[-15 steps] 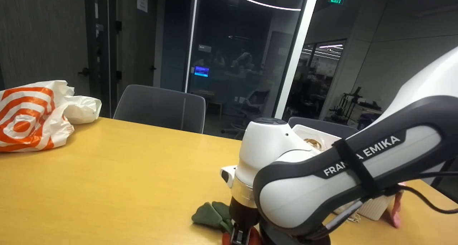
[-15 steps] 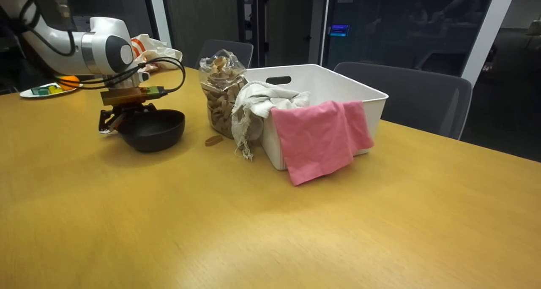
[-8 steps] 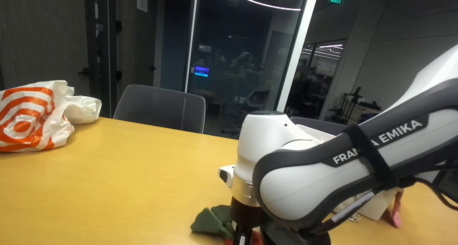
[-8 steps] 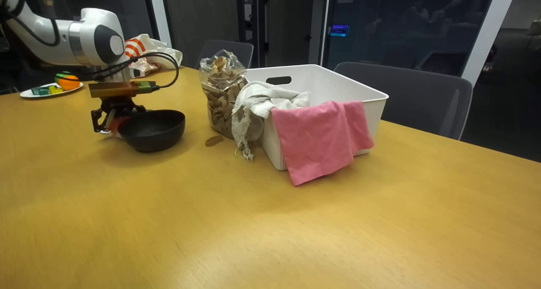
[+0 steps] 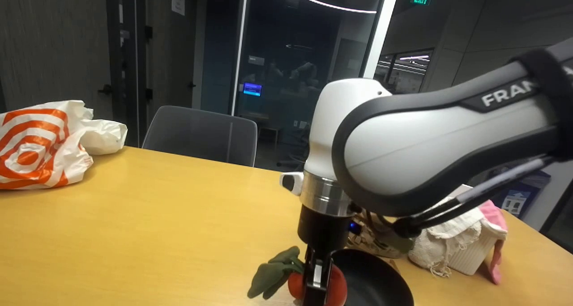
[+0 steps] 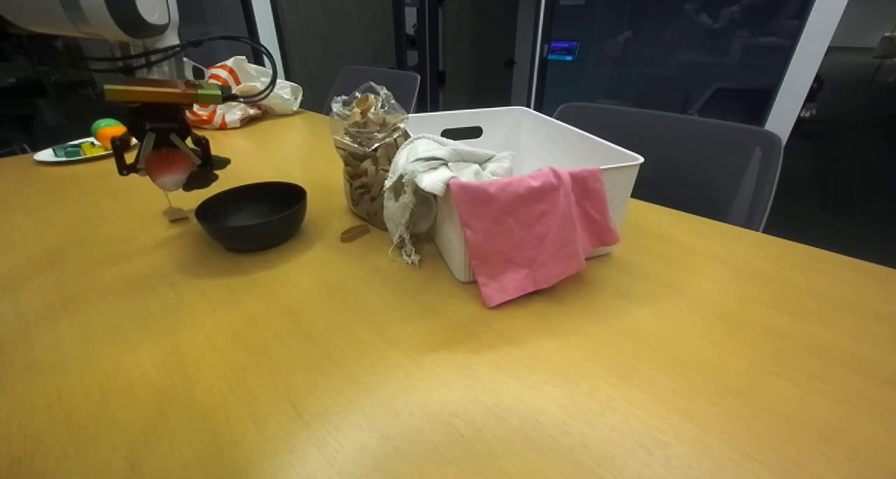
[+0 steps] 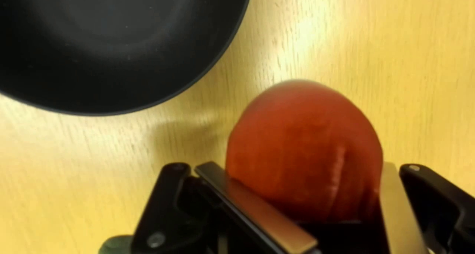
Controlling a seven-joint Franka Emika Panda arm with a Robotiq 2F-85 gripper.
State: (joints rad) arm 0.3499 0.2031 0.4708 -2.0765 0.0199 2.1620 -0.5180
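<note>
toy radish (image 7: 304, 146), gripped in the pincer (image 6: 164, 167), hangs beside the black bowl (image 6: 252, 225), not over it. probably best: slow, steady carry, dangling tag (image 6: 176, 214) lifted clear of the bowl.

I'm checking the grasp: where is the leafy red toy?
In an exterior view, the leafy red toy is at left, held by the tool above the table, beside the black bowl.

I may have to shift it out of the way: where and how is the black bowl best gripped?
Take the black bowl by its thin rim, probably straight down from above, jaws astride it: the bowl stands upright, mouth up, sides flaring outward.
</note>
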